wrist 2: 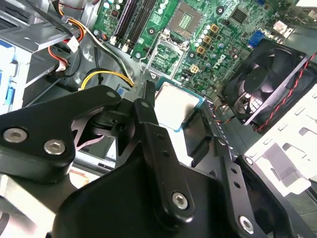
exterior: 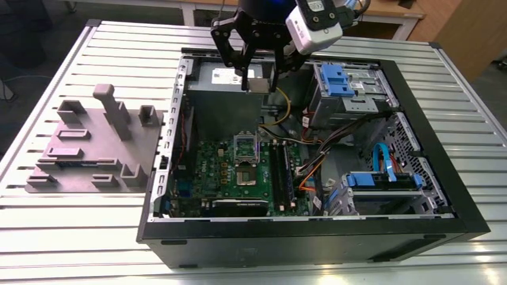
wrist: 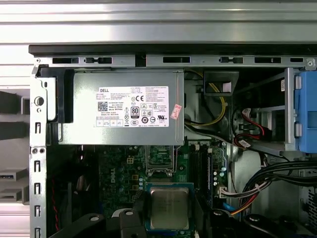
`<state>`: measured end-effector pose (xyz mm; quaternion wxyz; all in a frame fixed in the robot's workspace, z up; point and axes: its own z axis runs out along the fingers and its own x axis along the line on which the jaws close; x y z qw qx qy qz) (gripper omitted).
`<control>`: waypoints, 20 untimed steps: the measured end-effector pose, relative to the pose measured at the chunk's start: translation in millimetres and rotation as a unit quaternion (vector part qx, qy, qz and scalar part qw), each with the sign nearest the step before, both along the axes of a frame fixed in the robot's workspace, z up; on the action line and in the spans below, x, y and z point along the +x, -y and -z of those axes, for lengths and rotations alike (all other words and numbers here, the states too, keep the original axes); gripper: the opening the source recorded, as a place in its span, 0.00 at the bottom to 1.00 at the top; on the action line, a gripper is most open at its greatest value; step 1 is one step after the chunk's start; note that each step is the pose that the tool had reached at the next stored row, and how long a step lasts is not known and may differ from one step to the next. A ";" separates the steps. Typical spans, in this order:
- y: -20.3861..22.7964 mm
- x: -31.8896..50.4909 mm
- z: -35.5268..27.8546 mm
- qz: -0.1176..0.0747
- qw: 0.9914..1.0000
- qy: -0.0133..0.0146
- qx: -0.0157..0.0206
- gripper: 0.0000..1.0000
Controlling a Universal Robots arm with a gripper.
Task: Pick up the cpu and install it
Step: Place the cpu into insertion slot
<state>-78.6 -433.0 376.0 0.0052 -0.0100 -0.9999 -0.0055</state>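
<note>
Fixture of grey plastic (exterior: pixel 87 148) sits on the slatted metal counter (exterior: pixel 63 237) at the exterior view's left, well apart from the work. To its right lies the open computer case (exterior: pixel 317 237). Over its far part, above the power supply (exterior: pixel 218 80), hangs the gripper (exterior: pixel 258 83). Its fingers (exterior: pixel 240 70) are clenched on the cpu (exterior: pixel 257 86), pinching the small silver square by opposite edges and keeping it flat. Both wrist views show the chip's shiny top between the fingertips, clear of the board.

Nearer in the case, the green motherboard (exterior: pixel 222 172) carries the cpu socket (exterior: pixel 247 175), which looks bare, with its metal frame (exterior: pixel 244 145) tilted up on the far side. Just right of the socket lie the black memory sticks (exterior: pixel 281 172). Further right are bundled cables (exterior: pixel 333 139) and the blue-tabbed drive cages (exterior: pixel 380 184).

By my reading the pick is done and the carry toward the socket has yet to begin; the chip is not yet installed. Seating it calls for squaring it over the socket, matching its orientation, lowering it straight past the raised frame, and releasing it gently without pressing on the pins.
</note>
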 end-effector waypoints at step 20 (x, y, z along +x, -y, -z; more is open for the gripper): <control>1.0 0.0 2.8 0.000 1.000 0.000 0.000 0.47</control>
